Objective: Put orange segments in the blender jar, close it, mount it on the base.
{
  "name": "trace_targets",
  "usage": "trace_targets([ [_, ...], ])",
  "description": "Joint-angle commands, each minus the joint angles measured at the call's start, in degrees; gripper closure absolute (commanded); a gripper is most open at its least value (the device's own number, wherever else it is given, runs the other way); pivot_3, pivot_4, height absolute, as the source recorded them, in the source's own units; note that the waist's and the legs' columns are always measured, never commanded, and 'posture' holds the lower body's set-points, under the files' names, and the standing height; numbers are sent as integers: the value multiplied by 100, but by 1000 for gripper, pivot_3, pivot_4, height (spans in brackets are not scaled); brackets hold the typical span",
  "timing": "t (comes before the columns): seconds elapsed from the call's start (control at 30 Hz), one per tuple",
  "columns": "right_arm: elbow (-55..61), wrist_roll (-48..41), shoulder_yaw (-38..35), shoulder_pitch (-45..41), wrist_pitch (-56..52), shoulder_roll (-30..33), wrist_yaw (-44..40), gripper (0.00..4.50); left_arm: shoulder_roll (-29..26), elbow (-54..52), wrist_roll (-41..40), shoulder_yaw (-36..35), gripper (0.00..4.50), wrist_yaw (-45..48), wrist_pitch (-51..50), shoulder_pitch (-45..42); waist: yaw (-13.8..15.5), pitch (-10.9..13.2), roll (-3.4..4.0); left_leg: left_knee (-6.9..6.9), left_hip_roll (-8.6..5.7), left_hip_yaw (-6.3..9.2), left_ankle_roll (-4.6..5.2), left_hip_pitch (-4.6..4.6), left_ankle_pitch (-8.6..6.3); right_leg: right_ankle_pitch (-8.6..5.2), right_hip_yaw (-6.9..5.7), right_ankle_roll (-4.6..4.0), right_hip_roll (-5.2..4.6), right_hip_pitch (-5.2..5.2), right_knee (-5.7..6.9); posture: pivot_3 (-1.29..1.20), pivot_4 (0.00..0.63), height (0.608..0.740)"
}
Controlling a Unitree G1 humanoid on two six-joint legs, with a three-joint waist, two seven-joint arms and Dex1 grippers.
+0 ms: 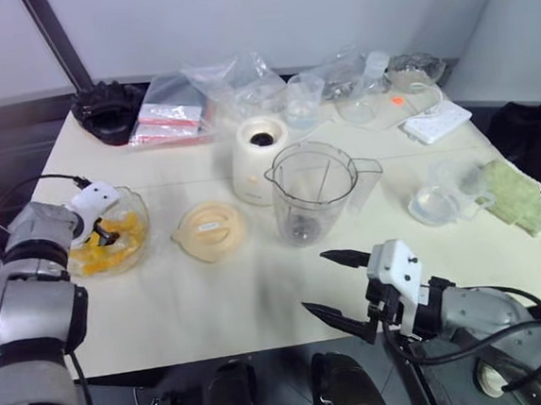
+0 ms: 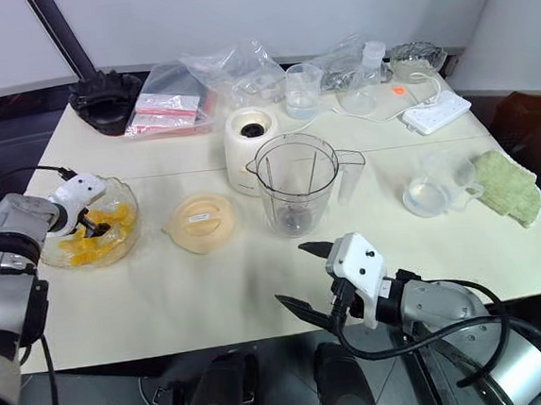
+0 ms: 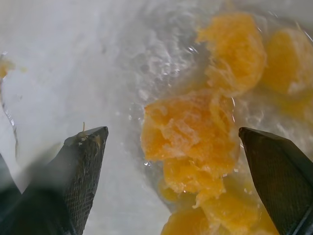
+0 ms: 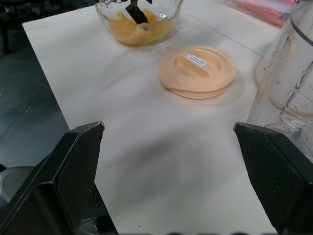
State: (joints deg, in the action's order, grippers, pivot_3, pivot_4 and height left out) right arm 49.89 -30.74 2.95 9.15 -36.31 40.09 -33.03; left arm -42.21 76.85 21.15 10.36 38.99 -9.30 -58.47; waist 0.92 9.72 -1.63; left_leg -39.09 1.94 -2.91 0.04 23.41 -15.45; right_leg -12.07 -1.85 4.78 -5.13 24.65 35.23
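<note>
In the glass bowl (image 1: 131, 207) on my left, the orange segments (image 3: 190, 132) lie between my wide-open left gripper (image 3: 188, 161), none held. The blender jar (image 1: 310, 194) stands empty beside the base (image 1: 260, 158). My right gripper (image 1: 339, 285) is open, empty.

Orange segments (image 3: 188, 134) in bowl; empty jar (image 1: 310, 194) beside base (image 1: 259, 159).

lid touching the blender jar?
Apart. The left eye view shows a strip of bare table between the lid and the blender jar; the right eye view shows the same gap.
</note>
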Motion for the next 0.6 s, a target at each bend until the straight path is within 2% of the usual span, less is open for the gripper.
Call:
trace_targets([
  [0.03,281,-110,-120,42,-9,-69,99,0,201,141,-377,-406,1251,-271,-432,296,-8,-3,6,0,0,0,0,-2,0,0,0,0,-1,-2,0,0,150,740],
  [0.27,162,-38,37,-67,10,-150,152,0,345,79,-749,-913,1251,-531,-670,689,-3,-33,56,0,-3,-1,0,-9,0,0,0,2,-6,-9,1,0,150,740],
  [0.33,110,-10,60,-110,26,-157,132,0,365,72,-845,-1037,1806,-575,-725,779,-3,-41,69,0,-7,-1,0,-10,0,-1,0,2,-9,-11,0,0,150,740],
  [0.4,64,9,60,-145,37,-160,113,0,385,63,-932,-1137,2581,-609,-757,834,-10,-56,85,0,-8,-2,0,-15,0,-1,0,3,-10,-16,0,0,150,740],
  [0.5,29,14,68,-185,40,-163,102,0,414,53,-1034,-1252,4248,-683,-786,891,-18,-62,95,0,-6,-2,0,-24,0,-5,-1,9,-10,-19,3,0,150,740],
  [0.53,27,13,64,-184,45,-161,98,0,413,48,-1026,-1241,4470,-729,-764,908,-19,-62,95,0,-5,-1,0,-28,0,-7,-2,12,-8,-21,5,0,150,740],
  [0.6,28,16,52,-166,57,-155,93,0,403,34,-1034,-1252,4470,-808,-713,956,-27,-63,98,1,-1,0,-1,-34,0,-10,-3,17,-4,-20,13,0,150,740],
])
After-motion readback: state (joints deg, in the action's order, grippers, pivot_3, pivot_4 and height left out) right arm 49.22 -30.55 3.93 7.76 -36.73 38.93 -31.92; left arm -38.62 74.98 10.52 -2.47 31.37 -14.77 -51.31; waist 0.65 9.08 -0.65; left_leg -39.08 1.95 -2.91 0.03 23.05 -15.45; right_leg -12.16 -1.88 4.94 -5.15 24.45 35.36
